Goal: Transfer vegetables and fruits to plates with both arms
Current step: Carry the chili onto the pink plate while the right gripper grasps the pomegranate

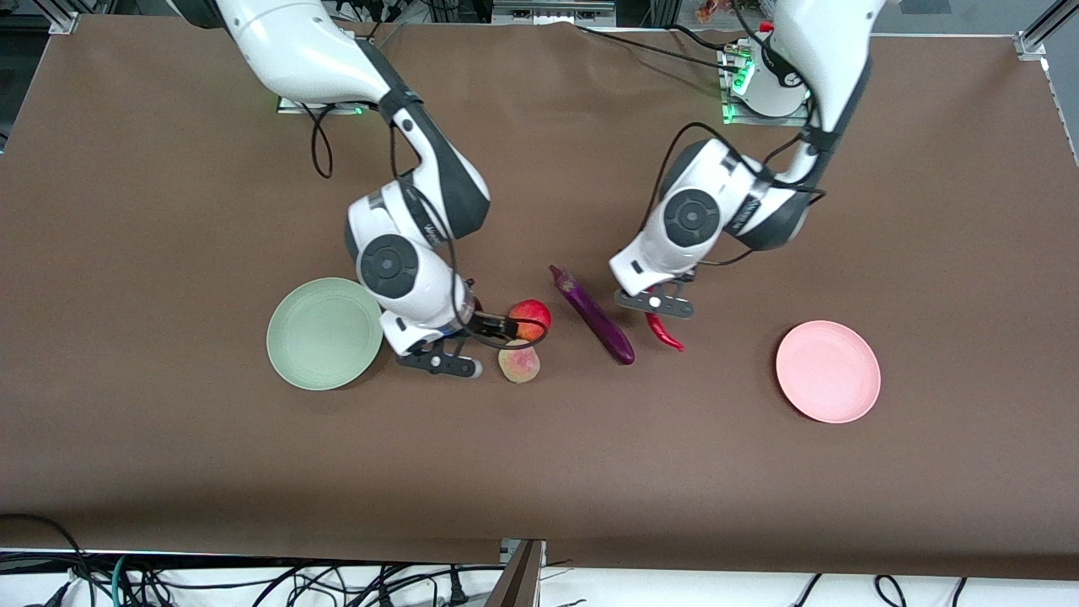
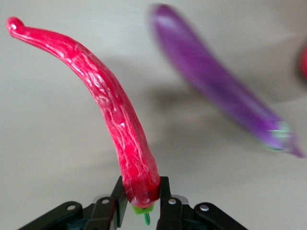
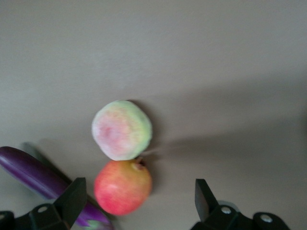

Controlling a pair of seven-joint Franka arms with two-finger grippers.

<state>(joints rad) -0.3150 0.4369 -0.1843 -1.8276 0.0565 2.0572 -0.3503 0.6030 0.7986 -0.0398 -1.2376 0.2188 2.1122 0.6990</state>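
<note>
My left gripper is shut on the stem end of the red chili pepper, which shows long and curved in the left wrist view between my gripper's tips. The purple eggplant lies beside it on the table, also seen in the left wrist view. My right gripper is open and above the red apple. In the right wrist view the apple sits between the open tips, closer to one finger. The peach touches the apple and lies nearer the front camera.
The pale green plate lies beside my right gripper toward the right arm's end. The pink plate lies toward the left arm's end, apart from the chili. The eggplant lies close to the apple.
</note>
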